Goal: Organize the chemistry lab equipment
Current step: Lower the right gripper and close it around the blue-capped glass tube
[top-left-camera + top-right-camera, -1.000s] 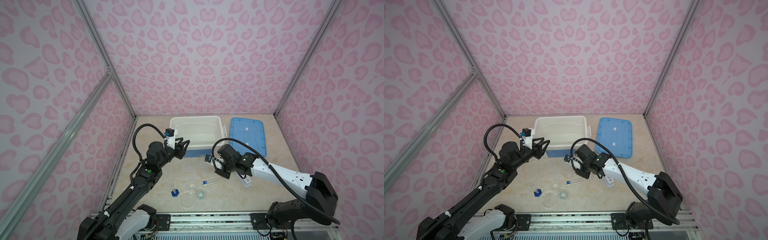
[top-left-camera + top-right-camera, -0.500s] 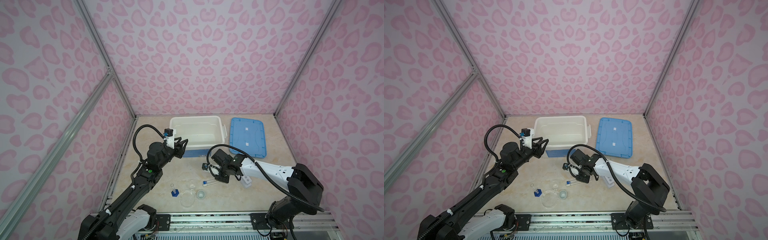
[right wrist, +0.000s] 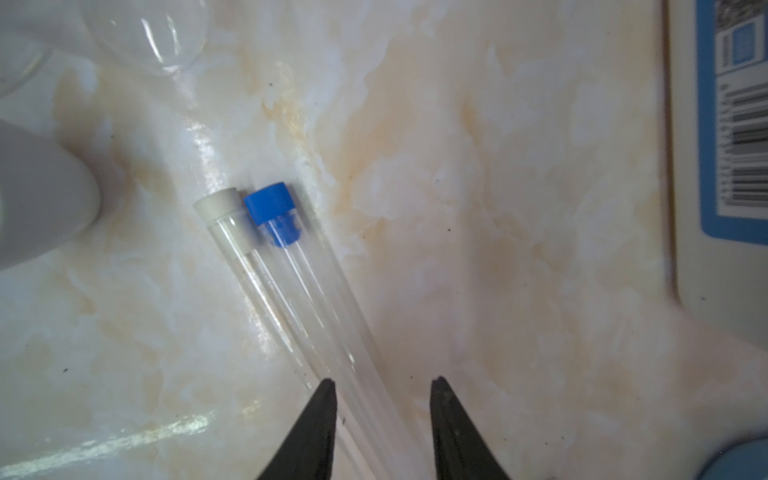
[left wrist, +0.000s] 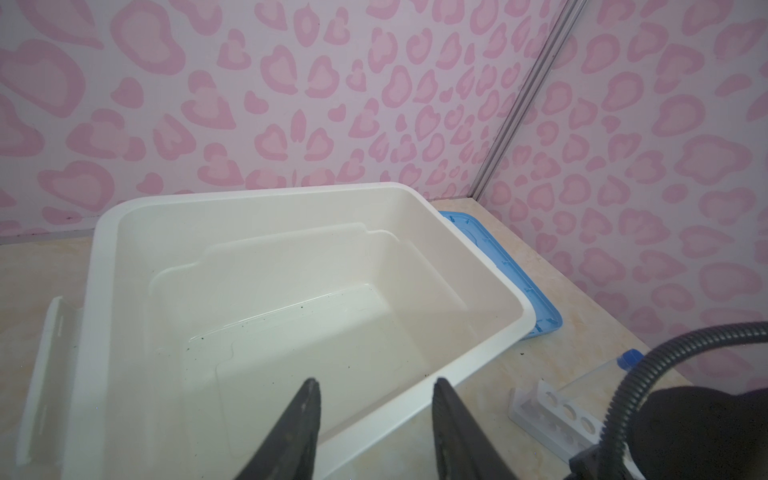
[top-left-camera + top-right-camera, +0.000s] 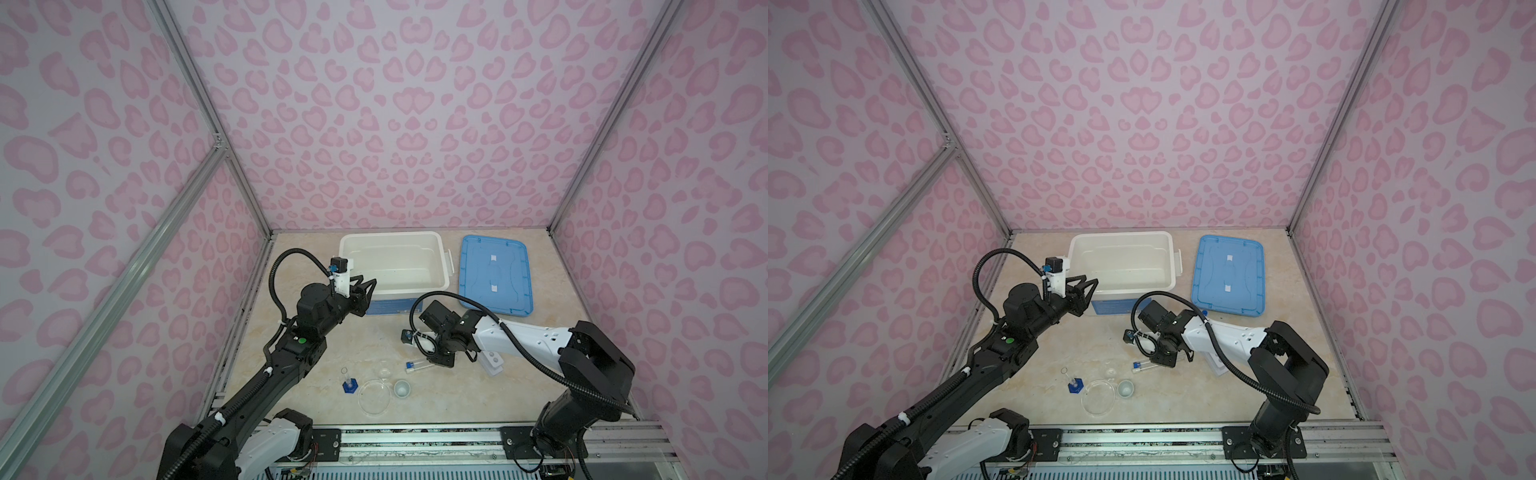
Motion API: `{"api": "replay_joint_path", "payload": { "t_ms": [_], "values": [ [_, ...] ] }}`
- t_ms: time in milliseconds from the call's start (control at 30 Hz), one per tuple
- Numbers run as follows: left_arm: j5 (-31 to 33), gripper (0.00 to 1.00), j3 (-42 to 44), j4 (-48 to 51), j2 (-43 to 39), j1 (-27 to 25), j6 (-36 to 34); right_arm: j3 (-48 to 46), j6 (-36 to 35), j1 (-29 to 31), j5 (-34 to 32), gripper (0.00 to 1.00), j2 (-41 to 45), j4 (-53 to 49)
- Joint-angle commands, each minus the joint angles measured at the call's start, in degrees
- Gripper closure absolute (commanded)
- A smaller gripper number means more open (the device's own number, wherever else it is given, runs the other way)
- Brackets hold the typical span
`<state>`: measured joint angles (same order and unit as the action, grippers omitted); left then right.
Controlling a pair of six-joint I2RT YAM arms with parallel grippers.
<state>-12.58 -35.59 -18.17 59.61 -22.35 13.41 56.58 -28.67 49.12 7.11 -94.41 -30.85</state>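
- Near mid-table in both top views, the right gripper (image 5: pixel 434 360) sits low over two test tubes (image 5: pixel 417 365) lying flat; the left gripper (image 5: pixel 368 283) hovers at the bin (image 5: pixel 395 262) corner.
- Left wrist: jaws spread, empty, above the bin; rack (image 4: pixel 552 411) nearby.
- Right wrist: jaws spread, test tubes side by side, reaching the tips.

One bin (image 5: pixel 395 270), one lid (image 5: pixel 494 274) beside it. In front of the bin: two tubes (image 3: pixel 297 286) lying together, a third tube (image 4: pixel 598 374) at the one rack (image 4: pixel 552 409), one cylinder (image 5: pixel 349 384), one dish (image 5: pixel 374 399), one cup (image 5: pixel 402 388).
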Motion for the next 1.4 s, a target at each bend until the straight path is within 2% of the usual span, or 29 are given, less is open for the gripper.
{"api": "replay_joint_path", "payload": {
  "t_ms": [0,800,1367],
  "values": [
    [0.27,0.54,-0.35,-2.9,0.06,0.02,0.02,-0.36,-0.91,0.01,0.27,0.62,-0.9,0.58],
    [0.3,0.54,-0.22,-2.96,-0.2,0.01,0.29,-1.7,-1.93,-0.16,0.18,0.66,-2.36,2.61],
    [0.27,0.54,-0.43,-3.1,0.59,0.02,0.39,-2.35,-2.09,-0.36,0.18,0.75,-3.33,4.92]
  ]
}}
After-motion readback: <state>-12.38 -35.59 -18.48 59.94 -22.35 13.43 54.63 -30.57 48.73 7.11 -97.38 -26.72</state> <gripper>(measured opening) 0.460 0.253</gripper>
